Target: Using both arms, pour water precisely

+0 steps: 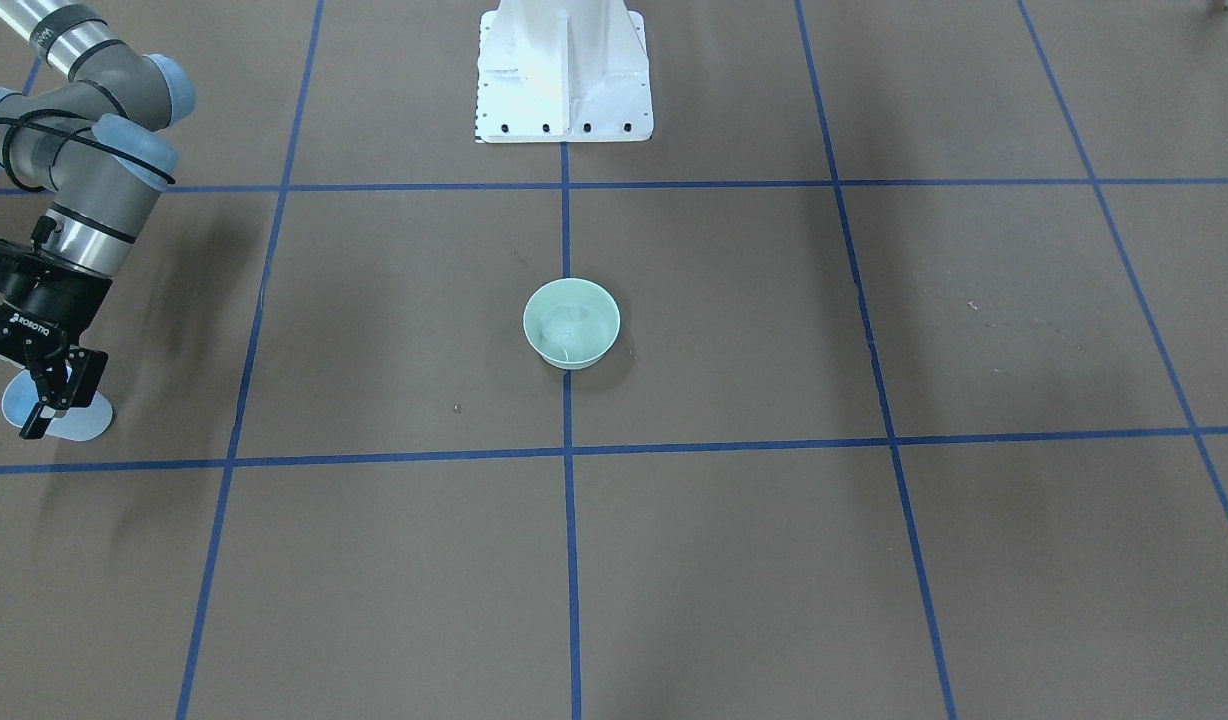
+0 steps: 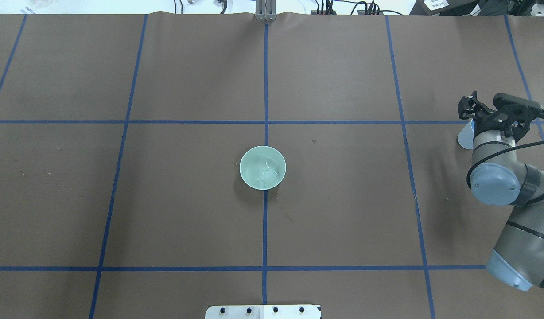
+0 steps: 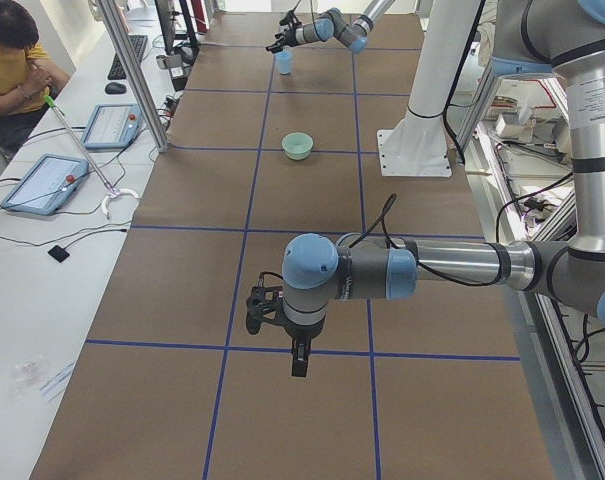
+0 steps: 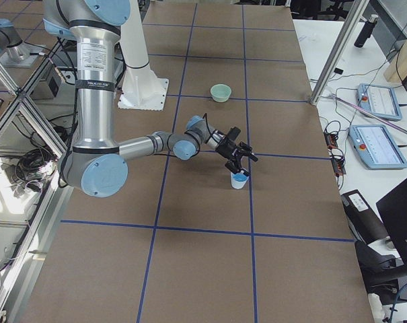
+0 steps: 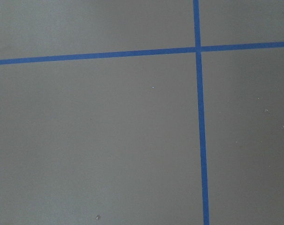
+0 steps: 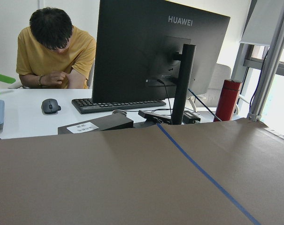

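**Water in the bowl at centre; cup upright at the far end**

Read along the left-side view, front to back. Found left arm (image 3: 432,265) nearest and largest, reaching in from the right edge across the lower half of the frame, wrist bent down over the brown counter (image 2: 343,212). Logged left hand (image 3: 299,365) hanging at lower centre, just above a blue tape line (image 2: 265,230). Cannot tell whether released or clenched: shown only edge-on from this side.

Further back, at upper centre of that view, found pale green bowl (image 1: 574,358) upright on the counter, sitting on the middle tape line, dead centre in the overhead frame. Spotted water (image 2: 265,170) inside it as faint glints and ripples. Noted white pedestal (image 1: 564,70) at top centre of the front-facing frame, apart from the bowl.

Farthest back, at the top edge of the side view, found right arm (image 2: 493,184), entering the overhead frame at lower right and bending up along the right edge. Logged right hand (image 1: 56,402) released, fingers spread, poised just over pale blue cup (image 4: 239,180), upright on the counter and well apart from the bowl. Cannot tell whether a finger touches the cup, nor whether any water lies in it.

Beyond the counter edge, through the right wrist camera: monitor (image 6: 156,56) and operator (image 6: 55,51) in a yellow shirt.
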`<action>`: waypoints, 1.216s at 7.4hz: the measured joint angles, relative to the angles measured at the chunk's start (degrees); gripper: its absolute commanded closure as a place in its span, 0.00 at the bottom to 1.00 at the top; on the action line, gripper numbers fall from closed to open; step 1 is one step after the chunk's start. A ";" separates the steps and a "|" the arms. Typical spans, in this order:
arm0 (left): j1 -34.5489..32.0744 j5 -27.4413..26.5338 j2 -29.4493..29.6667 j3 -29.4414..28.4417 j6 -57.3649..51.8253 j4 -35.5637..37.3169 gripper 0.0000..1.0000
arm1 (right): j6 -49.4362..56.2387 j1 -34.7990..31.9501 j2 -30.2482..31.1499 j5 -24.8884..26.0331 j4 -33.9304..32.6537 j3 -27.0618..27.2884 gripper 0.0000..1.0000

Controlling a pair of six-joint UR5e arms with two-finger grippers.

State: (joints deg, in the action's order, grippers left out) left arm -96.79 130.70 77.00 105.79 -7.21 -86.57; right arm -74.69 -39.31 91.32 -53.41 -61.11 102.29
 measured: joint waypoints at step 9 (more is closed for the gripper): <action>0.35 0.00 -0.07 -0.25 0.63 -5.66 0.00 | 69.73 -45.47 -1.55 -68.41 -10.51 -1.04 0.00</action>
State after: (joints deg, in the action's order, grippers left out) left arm -96.44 130.70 76.93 105.54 -6.58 -92.23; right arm -4.96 -84.78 89.77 -121.83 -71.63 101.25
